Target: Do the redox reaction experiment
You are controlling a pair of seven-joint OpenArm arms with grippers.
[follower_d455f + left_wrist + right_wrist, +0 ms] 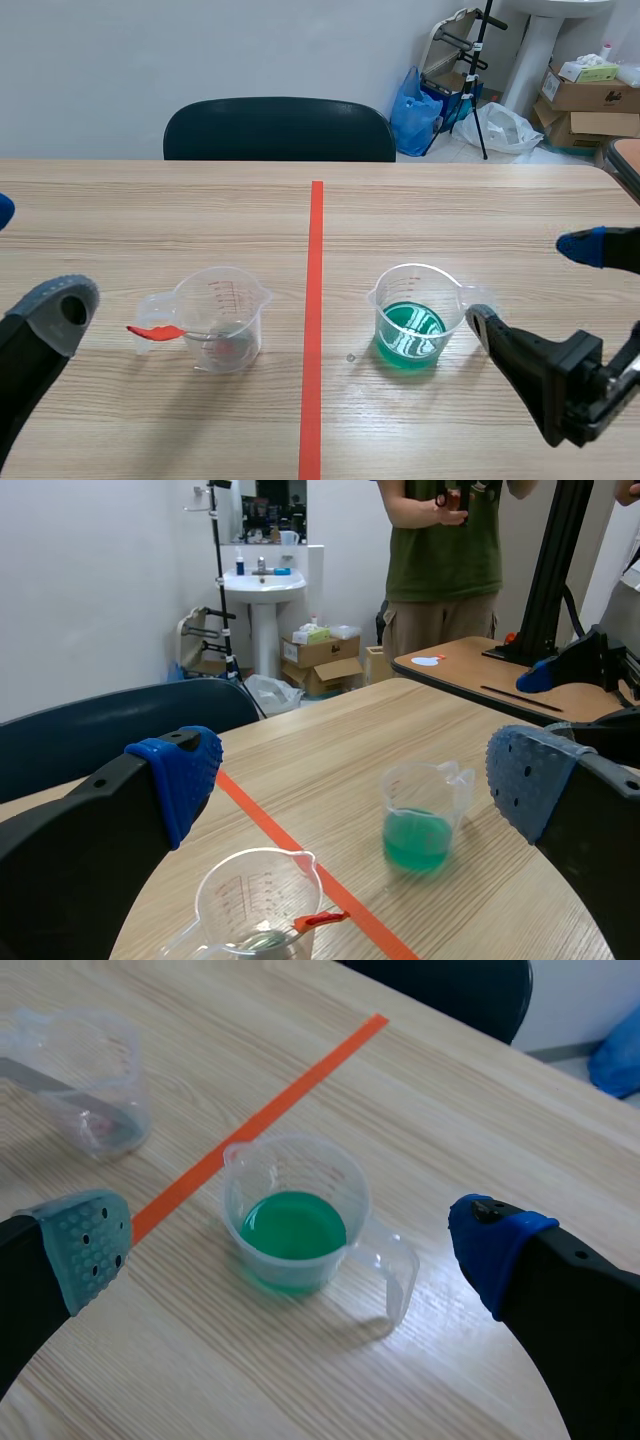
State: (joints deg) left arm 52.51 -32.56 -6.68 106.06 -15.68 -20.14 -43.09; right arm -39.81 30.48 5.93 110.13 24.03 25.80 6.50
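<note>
A clear measuring cup (222, 318) stands left of the orange tape line, with a red-handled spoon (157, 331) resting in it. Right of the line stands a second clear cup (414, 314) holding green liquid. My left gripper (25, 262) hovers open at the table's left edge, well short of the spoon cup (258, 908), which lies below and ahead of it. My right gripper (535, 285) is open just right of the green cup, beside its handle. In the right wrist view the green cup (295, 1216) sits under and between the open fingers (92, 1244), untouched.
A dark chair (280, 130) stands at the table's far edge. Boxes, a blue bag and a white pedestal sink are on the floor beyond. A person (445, 540) stands by a second table (470, 670) past the right side.
</note>
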